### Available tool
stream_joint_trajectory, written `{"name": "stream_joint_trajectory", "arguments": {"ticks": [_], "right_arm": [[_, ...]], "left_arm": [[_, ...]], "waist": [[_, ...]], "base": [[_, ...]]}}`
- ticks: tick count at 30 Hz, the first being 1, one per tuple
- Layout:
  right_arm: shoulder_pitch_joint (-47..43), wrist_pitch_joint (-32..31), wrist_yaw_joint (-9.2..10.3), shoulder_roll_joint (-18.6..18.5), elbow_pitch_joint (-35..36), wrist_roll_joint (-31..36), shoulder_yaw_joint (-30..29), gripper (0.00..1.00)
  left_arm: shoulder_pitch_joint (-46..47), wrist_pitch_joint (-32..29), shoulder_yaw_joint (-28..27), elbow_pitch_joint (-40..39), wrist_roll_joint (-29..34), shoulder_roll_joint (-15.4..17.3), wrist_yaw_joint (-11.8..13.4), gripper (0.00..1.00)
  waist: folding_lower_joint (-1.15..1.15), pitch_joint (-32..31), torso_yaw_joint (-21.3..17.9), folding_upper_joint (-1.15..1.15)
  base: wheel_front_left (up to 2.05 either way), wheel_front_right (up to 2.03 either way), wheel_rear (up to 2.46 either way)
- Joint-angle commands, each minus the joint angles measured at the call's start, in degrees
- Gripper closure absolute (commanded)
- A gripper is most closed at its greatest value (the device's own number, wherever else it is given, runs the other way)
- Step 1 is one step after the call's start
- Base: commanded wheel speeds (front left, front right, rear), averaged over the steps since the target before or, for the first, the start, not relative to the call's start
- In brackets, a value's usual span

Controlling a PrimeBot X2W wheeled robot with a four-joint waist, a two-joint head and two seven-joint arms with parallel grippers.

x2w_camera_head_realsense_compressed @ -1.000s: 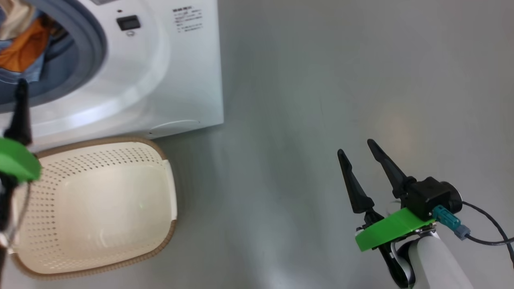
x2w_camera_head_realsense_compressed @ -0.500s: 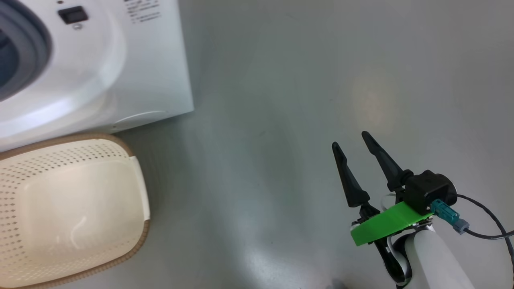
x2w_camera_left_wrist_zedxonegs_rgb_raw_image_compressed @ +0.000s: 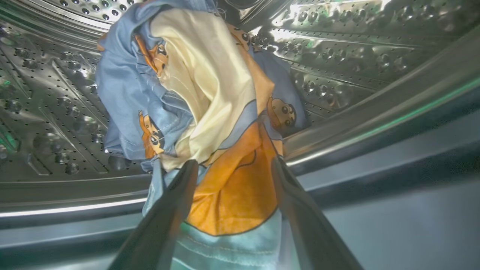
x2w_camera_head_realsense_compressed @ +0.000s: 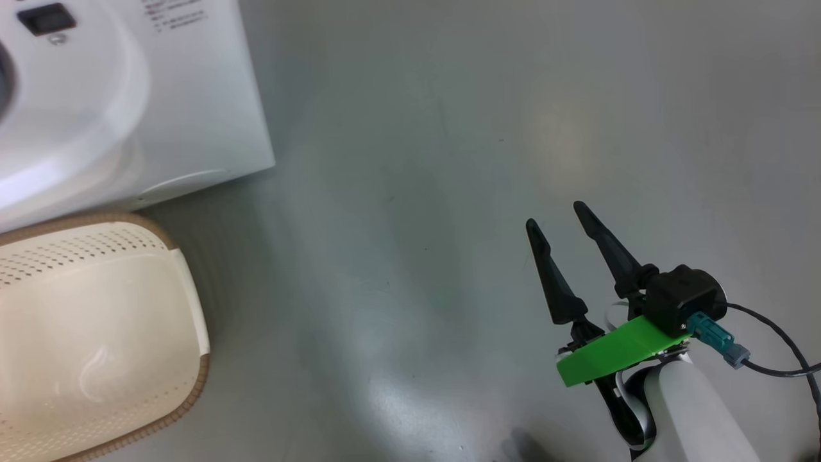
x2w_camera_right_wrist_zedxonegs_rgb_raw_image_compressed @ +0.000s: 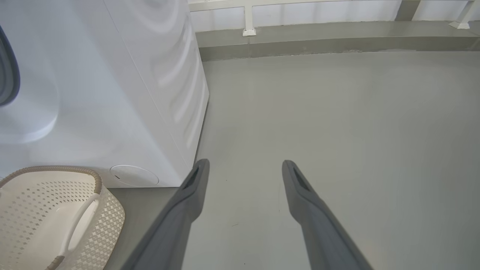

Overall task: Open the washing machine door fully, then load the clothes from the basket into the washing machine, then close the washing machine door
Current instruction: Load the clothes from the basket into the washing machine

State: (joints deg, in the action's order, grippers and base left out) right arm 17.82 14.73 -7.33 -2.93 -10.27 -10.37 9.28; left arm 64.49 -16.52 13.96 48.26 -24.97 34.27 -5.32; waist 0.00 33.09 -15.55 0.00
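The white washing machine (x2w_camera_head_realsense_compressed: 128, 96) stands at the upper left of the head view, and its door is out of view. In front of it sits the cream basket (x2w_camera_head_realsense_compressed: 77, 256), with nothing inside. The clothes (x2w_camera_left_wrist_zedxonegs_rgb_raw_image_compressed: 210, 93), light blue, beige and orange, lie piled in the steel drum (x2w_camera_left_wrist_zedxonegs_rgb_raw_image_compressed: 56, 93). My left gripper (x2w_camera_left_wrist_zedxonegs_rgb_raw_image_compressed: 234, 163) is open at the drum's mouth, its fingers astride the orange cloth. Over the bare floor to the right of the machine, my right gripper (x2w_camera_head_realsense_compressed: 555, 215) is open and holds nothing. The right wrist view has this gripper (x2w_camera_right_wrist_zedxonegs_rgb_raw_image_compressed: 244, 164) beside the machine's corner (x2w_camera_right_wrist_zedxonegs_rgb_raw_image_compressed: 112, 93) and the basket (x2w_camera_right_wrist_zedxonegs_rgb_raw_image_compressed: 56, 169).
Grey floor (x2w_camera_head_realsense_compressed: 417, 192) spreads to the right of the machine. A low grey ledge with a white rail (x2w_camera_right_wrist_zedxonegs_rgb_raw_image_compressed: 318, 33) runs along the far wall. A black cable (x2w_camera_head_realsense_compressed: 782, 369) trails from my right wrist.
The head camera has turned right, so the machine and basket slid left and the drum opening and left gripper left the picture. My right gripper stays open.
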Motion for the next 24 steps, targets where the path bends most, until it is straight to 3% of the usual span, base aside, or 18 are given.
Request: {"name": "stream_joint_trajectory", "arguments": {"ticks": [1, 7, 24], "right_arm": [[0.1, 0.3, -0.16, 0.1, 1.4, -0.3, 1.4, 0.0], [0.6, 0.3, -0.16, 0.1, 1.8, -0.6, 1.1, 0.0], [2.1, 0.3, -0.16, 0.1, 2.1, -1.1, 1.8, 0.0]], "left_arm": [[1.5, 0.5, -1.3, -0.8, 0.4, 3.8, -0.1, 0.0], [4.9, 1.8, -0.1, 5.0, 2.1, 4.8, 0.6, 0.0], [13.2, 1.1, 4.8, 17.7, 3.1, 3.2, -1.6, 0.0]], "waist": [[0.0, 0.5, -0.4, 0.0], [0.0, 2.2, -1.1, 0.0], [0.0, 4.3, -1.5, 0.0]], "base": [[0.0, 0.0, 0.0], [0.0, 0.0, 0.0], [0.0, 0.0, 0.0]]}}
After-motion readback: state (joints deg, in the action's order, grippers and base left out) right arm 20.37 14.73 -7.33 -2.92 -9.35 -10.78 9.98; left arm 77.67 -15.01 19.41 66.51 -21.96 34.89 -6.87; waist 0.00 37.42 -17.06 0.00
